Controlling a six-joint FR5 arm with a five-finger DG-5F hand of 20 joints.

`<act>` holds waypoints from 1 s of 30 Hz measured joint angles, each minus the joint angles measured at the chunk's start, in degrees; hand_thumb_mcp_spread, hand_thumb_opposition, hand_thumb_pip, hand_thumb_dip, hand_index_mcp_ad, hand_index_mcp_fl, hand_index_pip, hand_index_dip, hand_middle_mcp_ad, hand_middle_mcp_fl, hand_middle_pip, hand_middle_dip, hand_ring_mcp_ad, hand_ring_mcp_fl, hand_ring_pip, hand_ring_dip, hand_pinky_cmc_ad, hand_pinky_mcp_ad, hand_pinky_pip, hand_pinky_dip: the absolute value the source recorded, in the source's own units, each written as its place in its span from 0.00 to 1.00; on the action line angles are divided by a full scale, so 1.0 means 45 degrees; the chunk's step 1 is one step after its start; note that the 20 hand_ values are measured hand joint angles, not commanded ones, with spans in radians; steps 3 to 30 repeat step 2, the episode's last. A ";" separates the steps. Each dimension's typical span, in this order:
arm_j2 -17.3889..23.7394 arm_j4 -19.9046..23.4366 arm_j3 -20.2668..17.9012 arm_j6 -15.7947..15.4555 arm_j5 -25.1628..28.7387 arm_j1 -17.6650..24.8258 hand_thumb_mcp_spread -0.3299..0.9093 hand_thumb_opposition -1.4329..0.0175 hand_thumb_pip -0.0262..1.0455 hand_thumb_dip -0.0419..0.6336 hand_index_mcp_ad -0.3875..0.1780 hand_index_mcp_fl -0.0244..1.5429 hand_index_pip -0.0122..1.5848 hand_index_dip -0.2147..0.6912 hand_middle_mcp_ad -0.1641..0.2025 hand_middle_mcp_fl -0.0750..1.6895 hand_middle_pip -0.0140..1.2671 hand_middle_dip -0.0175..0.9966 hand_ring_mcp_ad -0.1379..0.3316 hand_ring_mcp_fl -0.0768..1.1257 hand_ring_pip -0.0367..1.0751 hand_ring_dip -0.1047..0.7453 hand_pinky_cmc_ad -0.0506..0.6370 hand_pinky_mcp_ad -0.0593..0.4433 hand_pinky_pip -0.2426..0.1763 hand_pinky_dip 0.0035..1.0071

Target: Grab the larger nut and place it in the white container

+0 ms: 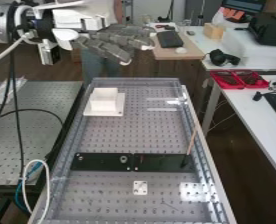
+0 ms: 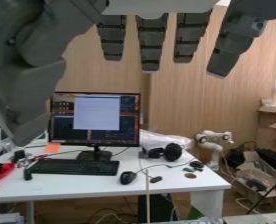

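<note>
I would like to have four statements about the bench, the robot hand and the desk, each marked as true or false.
1. The dark grey robot hand is curled round a metal nut. False: its fingers are straight and it is open.
2. A round metal bearing stands on the flat black bar. True.
3. The white box-shaped container stands on the black bar. False: it stands on a flat white plate.
4. A black mouse lies beside the black keyboard. True.

Near, on the perforated bench (image 1: pixel 109 135): small white plate (image 1: pixel 140 192); to its right and farther, thin tilted stick (image 1: pixel 192 141). At right, on the white table (image 1: pixel 250 111): red trays (image 1: pixel 220 84); farther, wooden block (image 1: pixel 214 32). In the wrist view: black keyboard (image 2: pixel 74 167) before monitor (image 2: pixel 97 117).
</note>
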 joint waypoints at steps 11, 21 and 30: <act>0.0017 -0.0023 -0.0008 0.0017 0.0023 -0.0011 0.39 0.48 0.59 0.25 0.47 0.04 0.08 0.26 0.63 0.08 0.10 0.27 0.61 0.06 0.11 0.24 0.58 0.68 0.37 0.35; 0.0017 -0.0023 -0.0008 0.0017 0.0023 -0.0011 0.39 0.48 0.59 0.25 0.47 0.04 0.08 0.26 0.63 0.08 0.10 0.27 0.61 0.06 0.11 0.24 0.58 0.68 0.37 0.35; 0.0017 -0.0023 -0.0008 0.0017 0.0023 -0.0011 0.39 0.48 0.59 0.25 0.47 0.04 0.08 0.26 0.63 0.08 0.10 0.27 0.61 0.06 0.11 0.24 0.58 0.68 0.37 0.35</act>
